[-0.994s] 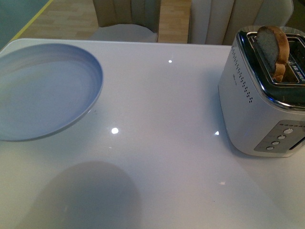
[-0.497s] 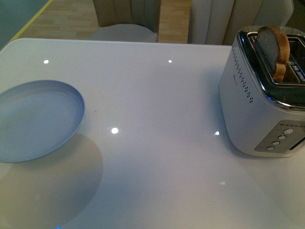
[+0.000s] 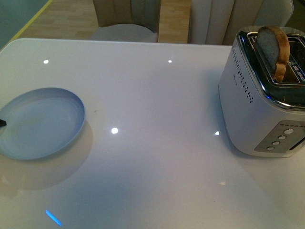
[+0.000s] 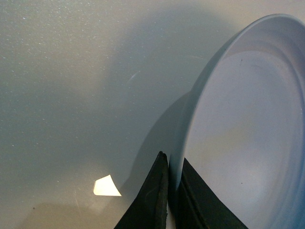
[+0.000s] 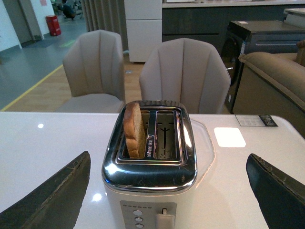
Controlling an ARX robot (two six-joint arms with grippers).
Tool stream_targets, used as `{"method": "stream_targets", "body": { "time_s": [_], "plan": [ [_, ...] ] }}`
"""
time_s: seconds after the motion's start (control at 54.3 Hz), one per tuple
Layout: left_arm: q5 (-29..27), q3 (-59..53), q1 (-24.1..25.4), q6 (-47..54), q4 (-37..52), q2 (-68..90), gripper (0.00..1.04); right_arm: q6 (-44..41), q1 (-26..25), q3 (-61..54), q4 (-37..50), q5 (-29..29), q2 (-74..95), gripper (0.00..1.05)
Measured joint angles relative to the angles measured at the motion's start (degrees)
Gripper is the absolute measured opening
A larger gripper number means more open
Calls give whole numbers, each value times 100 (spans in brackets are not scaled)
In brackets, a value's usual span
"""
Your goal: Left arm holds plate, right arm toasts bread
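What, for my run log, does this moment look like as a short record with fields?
plate: pale blue-grey, empty, at the table's left side
left claw: shut on the plate's rim
bread: upright in one toaster slot, top sticking out
toaster: white and chrome, at the table's right side; second slot empty
right claw: open, holding nothing, facing the toaster
table: white, glossy
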Motion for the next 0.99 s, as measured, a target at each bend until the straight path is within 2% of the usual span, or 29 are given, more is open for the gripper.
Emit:
{"method": "stream_targets", "body": {
  "time_s": [0.755,0.81,0.902,0.994],
  "plan": [
    [186,385,-114,11,269,693,3,0,0,0,0,-2,0,96],
    [177,380,-129,4,306,693,9,0,0,0,0,-2,0,96],
    [219,352,-170,-11,396,678,29,0,0,0,0,-2,0,96],
    [271,293,-201,-17,435,621,41,0,0,0,0,-2,0,96]
  ]
}}
